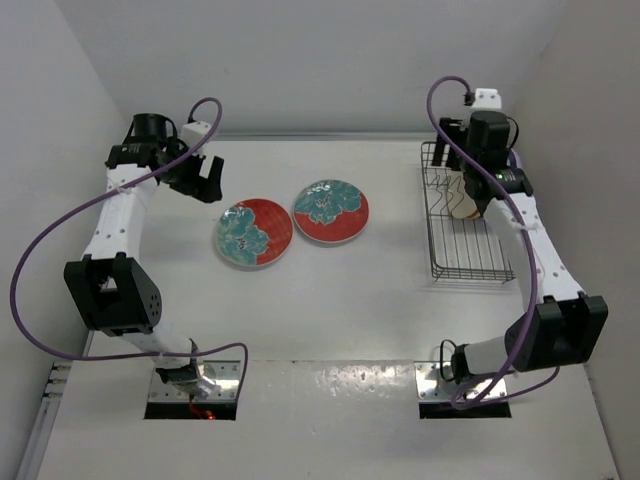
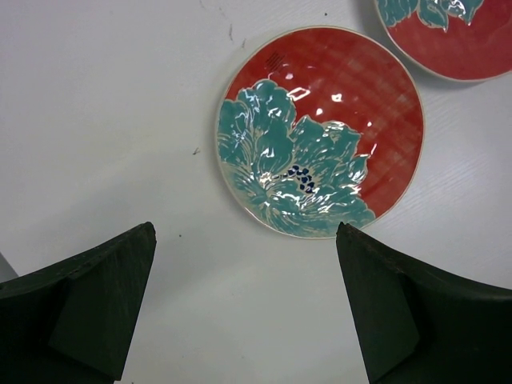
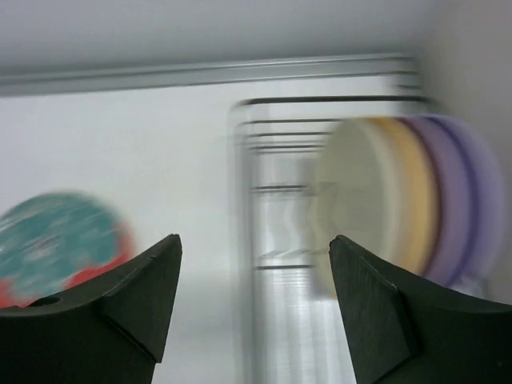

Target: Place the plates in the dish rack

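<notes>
The dish rack (image 1: pixel 470 255) sits at the far right of the counter (image 1: pixel 330 330). Four plates (image 3: pixel 416 192) stand on edge in its far end: one cream, one yellow-orange, two purple. The wires hold them up so they do not tip over. Two more plates lie flat on the counter, left of the dish rack. The near red plate (image 1: pixel 331 211) and the far red plate (image 1: pixel 253 233) almost touch. They need to go in too. The left gripper (image 2: pixel 244 230) hangs over the near red plate, spread wide and empty, maybe to grab its rim. The right gripper (image 3: pixel 254 240) is over the dish rack, spread apart, holding nothing.
</notes>
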{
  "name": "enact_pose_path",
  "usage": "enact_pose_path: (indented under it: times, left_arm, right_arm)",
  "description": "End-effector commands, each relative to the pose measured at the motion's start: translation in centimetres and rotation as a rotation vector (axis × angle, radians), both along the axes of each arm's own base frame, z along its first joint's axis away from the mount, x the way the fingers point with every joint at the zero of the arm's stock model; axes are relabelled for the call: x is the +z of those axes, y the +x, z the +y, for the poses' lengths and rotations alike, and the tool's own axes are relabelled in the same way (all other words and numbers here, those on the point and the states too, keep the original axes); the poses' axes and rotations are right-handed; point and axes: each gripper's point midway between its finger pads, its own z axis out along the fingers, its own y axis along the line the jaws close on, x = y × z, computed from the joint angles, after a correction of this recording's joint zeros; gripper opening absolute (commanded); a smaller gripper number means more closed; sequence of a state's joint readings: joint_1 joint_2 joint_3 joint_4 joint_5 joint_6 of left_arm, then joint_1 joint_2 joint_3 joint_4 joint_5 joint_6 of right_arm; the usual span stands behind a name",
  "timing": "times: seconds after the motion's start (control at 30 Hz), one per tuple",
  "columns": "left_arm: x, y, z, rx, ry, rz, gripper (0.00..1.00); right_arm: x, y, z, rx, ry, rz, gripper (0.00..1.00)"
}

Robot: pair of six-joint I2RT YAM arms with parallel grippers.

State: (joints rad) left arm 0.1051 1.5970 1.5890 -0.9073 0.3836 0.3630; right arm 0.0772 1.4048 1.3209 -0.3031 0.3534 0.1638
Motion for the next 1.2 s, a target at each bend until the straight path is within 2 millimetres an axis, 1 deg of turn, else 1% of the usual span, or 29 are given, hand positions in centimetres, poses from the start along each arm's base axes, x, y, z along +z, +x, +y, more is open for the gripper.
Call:
enact_pose_path:
  times: [0.0, 0.03, 0.07, 0.13, 0.17, 0.2, 0.23, 0.27, 0.3, 0.33, 0.37, 0.4, 0.47, 0.5, 0.53, 0.57, 0.63, 0.77, 0.8, 0.83, 0.87, 0.9, 0.93, 0.97, 1.0, 1.07, 1.1, 1.13, 1.17]
  left_arm:
    - [0.2, -0.1, -0.6, -0.026, -0.001, -0.008, 1.0]
    - [0.2, -0.1, -0.6, -0.026, -0.001, -0.008, 1.0]
    - [0.2, -0.1, -0.6, -0.026, -0.001, -0.008, 1.0]
    - [0.3, -0.6, -0.7, -0.026, -0.001, -0.003, 1.0]
    - [0.6, -0.7, -0.5, -0.02, 0.007, -0.012, 1.0]
    - [0.2, -0.9, -0.6, -0.02, 0.006, -0.001, 1.0]
    - [-0.2, -1.0, -0.6, -0.02, 0.005, 0.009, 1.0]
    - [0.1, -1.1, -0.4, -0.015, 0.013, 0.001, 1.0]
    - [-0.3, -1.3, -0.4, -0.015, 0.012, 0.012, 1.0]
    - [-0.3, -1.3, -0.4, -0.015, 0.012, 0.012, 1.0]
    - [-0.3, -1.3, -0.4, -0.015, 0.012, 0.012, 1.0]
    - [-0.3, -1.3, -0.4, -0.015, 0.012, 0.012, 1.0]
    - [0.0, -1.4, -0.4, -0.015, 0.013, 0.003, 1.0]
    - [0.0, -1.4, -0.3, -0.009, 0.02, 0.003, 1.0]
    - [0.0, -1.4, -0.3, -0.009, 0.02, 0.003, 1.0]
    - [0.0, -1.4, -0.3, -0.009, 0.02, 0.003, 1.0]
    - [0.0, -1.4, -0.3, -0.009, 0.02, 0.003, 1.0]
    - [-0.3, -1.3, -0.3, -0.009, 0.019, 0.013, 1.0]
    - [-0.6, -1.2, -0.5, -0.017, 0.009, 0.021, 1.0]
    - [-0.6, -1.2, -0.5, -0.017, 0.008, 0.021, 1.0]
    - [-0.6, -1.2, -0.7, -0.023, 0.0, 0.02, 1.0]
    - [-0.5, -1.2, -0.6, -0.025, -0.015, 0.018, 1.0]
    - [-0.8, -1.4, -0.9, -0.032, -0.026, 0.026, 1.0]
    - [-1.1, -1.6, -1.1, -0.049, -0.031, 0.032, 1.0]
    - [-1.3, -1.7, -1.3, -0.06, -0.06, 0.037, 1.0]
    - [-2.4, -2.2, -1.8, -0.082, -0.081, 0.057, 1.0]
    - [-3.4, -2.3, -1.8, -0.082, -0.085, 0.076, 1.0]
    - [-4.2, -2.3, -1.1, -0.058, -0.052, 0.088, 1.0]
    - [-5.6, -2.7, -0.8, -0.033, -0.04, 0.127, 1.0]
  right_arm:
    - [-4.1, -0.8, 11.9, 0.429, 0.326, 0.17, 0.73]
    - [-5.2, -1.2, 13.4, 0.457, 0.363, 0.219, 0.72]
    - [-8.0, -0.5, 14.6, 0.406, 0.465, 0.294, 0.72]
    - [-10.0, -0.4, 16.1, 0.384, 0.528, 0.347, 0.74]
    - [-12.5, 0.0, 16.8, 0.355, 0.583, 0.393, 0.77]
    - [-12.9, 0.7, 17.2, 0.332, 0.624, 0.377, 0.77]
    - [-14.0, 0.7, 17.3, 0.301, 0.661, 0.395, 0.79]
    - [-16.3, 1.4, 17.6, 0.286, 0.685, 0.428, 0.79]
    - [-17.0, 1.6, 17.7, 0.263, 0.718, 0.446, 0.79]
    - [-17.6, 2.2, 18.4, 0.268, 0.762, 0.468, 0.79]
    - [-19.1, 2.5, 19.0, 0.276, 0.794, 0.504, 0.75]
    - [-19.0, 2.8, 19.6, 0.284, 0.814, 0.508, 0.73]
    - [-21.4, 2.8, 20.1, 0.27, 0.838, 0.559, 0.68]
    - [-22.0, 2.5, 20.3, 0.241, 0.867, 0.575, 0.66]
    - [-23.2, 2.4, 20.3, 0.23, 0.877, 0.583, 0.64]
    - [-23.3, 2.3, 20.8, 0.245, 0.9, 0.577, 0.61]
    - [-25.0, 1.3, 21.1, 0.212, 0.937, 0.603, 0.59]
    - [-27.6, 0.2, 21.7, 0.174, 0.964, 0.65, 0.55]
    - [-28.3, 0.3, 21.8, 0.174, 0.974, 0.646, 0.51]
    - [-28.5, 0.4, 22.0, 0.155, 1.001, 0.647, 0.51]
    - [-29.3, -0.1, 22.0, 0.145, 1.012, 0.668, 0.49]
    - [-29.4, 0.4, 22.4, 0.161, 1.025, 0.647, 0.48]
    - [-29.6, 0.3, 22.4, 0.141, 1.042, 0.65, 0.46]
    - [-30.3, 0.1, 22.4, 0.133, 1.046, 0.658, 0.43]
    - [-30.3, 0.3, 22.5, 0.128, 1.057, 0.648, 0.34]
    - [-31.0, 0.2, 22.5, 0.114, 1.07, 0.654, 0.25]
    - [-30.9, 0.5, 22.5, 0.118, 1.072, 0.644, 0.2]
    - [-31.1, 0.4, 22.5, 0.116, 1.072, 0.644, 0.08]
    - [-31.1, 0.5, 22.5, 0.123, 1.069, 0.641, 0.03]
